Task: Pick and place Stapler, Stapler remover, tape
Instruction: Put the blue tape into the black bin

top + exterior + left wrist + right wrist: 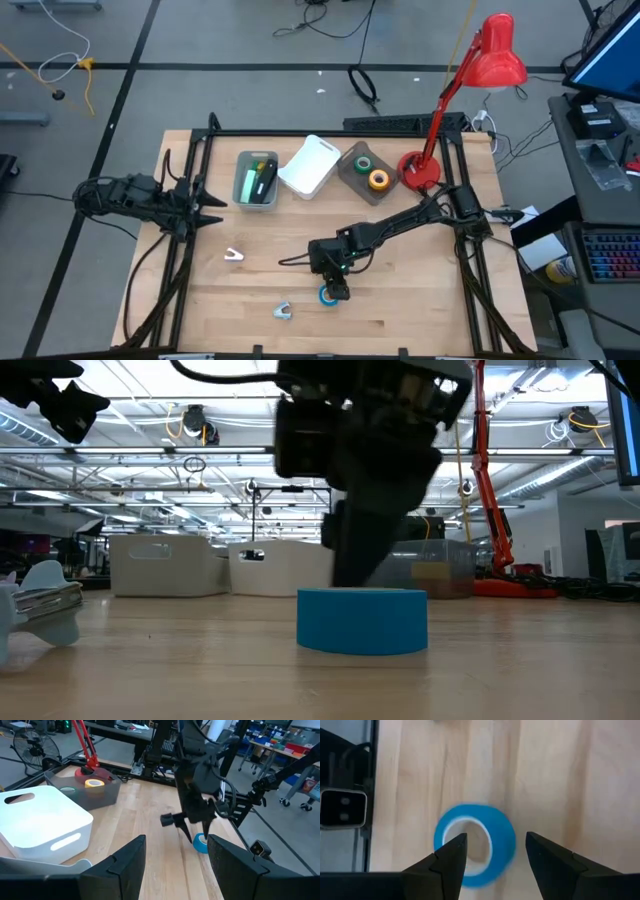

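Observation:
A blue tape roll [475, 851] lies flat on the wooden table, near the front middle [327, 296]. My right gripper [495, 842] hangs open just over it, slanting down. One fingertip [456, 845] stands over the roll's white core and the other [536, 844] outside its rim; I see no touch. A pale blue stapler remover [283, 311] lies left of the tape, also seen in the low view [42, 603]. My left gripper [176, 857] waits open at the table's left [212, 208]. No stapler shows plainly.
Along the far edge stand a clear bin [257, 181] with green and black items, a white bin [311, 166] and a clear bin [364, 172] with green and yellow tape rolls. A red lamp [420, 168] stands at the far right. A small white object [233, 255] lies left of centre.

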### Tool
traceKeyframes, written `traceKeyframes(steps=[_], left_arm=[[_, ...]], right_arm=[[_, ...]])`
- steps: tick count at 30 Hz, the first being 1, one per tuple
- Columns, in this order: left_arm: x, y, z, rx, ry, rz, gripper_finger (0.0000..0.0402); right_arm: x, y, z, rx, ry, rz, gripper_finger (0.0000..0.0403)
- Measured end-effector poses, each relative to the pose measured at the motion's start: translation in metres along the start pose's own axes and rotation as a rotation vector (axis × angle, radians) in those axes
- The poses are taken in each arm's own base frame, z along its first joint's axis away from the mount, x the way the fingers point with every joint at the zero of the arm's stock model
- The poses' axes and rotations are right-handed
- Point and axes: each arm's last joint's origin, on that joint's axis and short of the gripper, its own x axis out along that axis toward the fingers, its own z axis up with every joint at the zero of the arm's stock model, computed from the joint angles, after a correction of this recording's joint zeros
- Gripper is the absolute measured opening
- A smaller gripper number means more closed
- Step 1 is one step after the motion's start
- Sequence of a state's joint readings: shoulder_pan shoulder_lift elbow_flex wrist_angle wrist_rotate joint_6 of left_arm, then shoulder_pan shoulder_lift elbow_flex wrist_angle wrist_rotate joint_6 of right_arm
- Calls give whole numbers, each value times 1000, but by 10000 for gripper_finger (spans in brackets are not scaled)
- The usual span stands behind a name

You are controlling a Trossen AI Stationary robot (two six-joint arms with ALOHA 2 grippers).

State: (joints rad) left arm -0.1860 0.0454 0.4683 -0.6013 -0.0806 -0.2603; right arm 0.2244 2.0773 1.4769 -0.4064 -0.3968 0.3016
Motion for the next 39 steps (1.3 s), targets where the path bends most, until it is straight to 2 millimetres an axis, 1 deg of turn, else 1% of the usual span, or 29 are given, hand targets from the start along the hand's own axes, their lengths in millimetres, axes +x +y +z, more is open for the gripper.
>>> traceKeyframes(steps=[3, 6, 9, 12, 16, 22, 25, 27, 30, 33, 36, 39], left_arm=[[0, 0, 0, -4, 1, 1, 214], [0, 0, 0, -4, 0, 0, 214], [0, 0, 0, -8, 0, 1, 214], [0, 0, 0, -11, -2, 0, 214], [0, 0, 0, -13, -1, 0, 214], [0, 0, 0, -13, -2, 0, 214], [0, 0, 0, -13, -2, 0, 214], [0, 0, 0, -13, -1, 0, 214], [0, 0, 0, -12, -2, 2, 214], [0, 0, 0, -11, -6, 10, 214], [0, 1, 1, -13, -13, 24, 214], [0, 1, 1, -15, -14, 24, 214]], right_arm=[[6, -2, -4, 9, 31, -4, 198], [15, -5, -4, 3, 29, -2, 199], [16, -5, -4, 10, 34, -12, 197], [16, -6, -5, 12, 28, -46, 185], [16, -7, -5, 10, 20, -86, 149], [16, -9, -5, -6, 13, -110, 76], [13, -9, -4, -10, 11, -111, 46], [7, -8, -3, -20, -1, -112, 36], [-5, -9, 0, -17, -20, -130, 36], [-33, -8, 6, -19, -70, -139, 38], [-66, -7, 12, -22, -130, -141, 39], [-100, -12, 17, -41, -207, -168, 37]])
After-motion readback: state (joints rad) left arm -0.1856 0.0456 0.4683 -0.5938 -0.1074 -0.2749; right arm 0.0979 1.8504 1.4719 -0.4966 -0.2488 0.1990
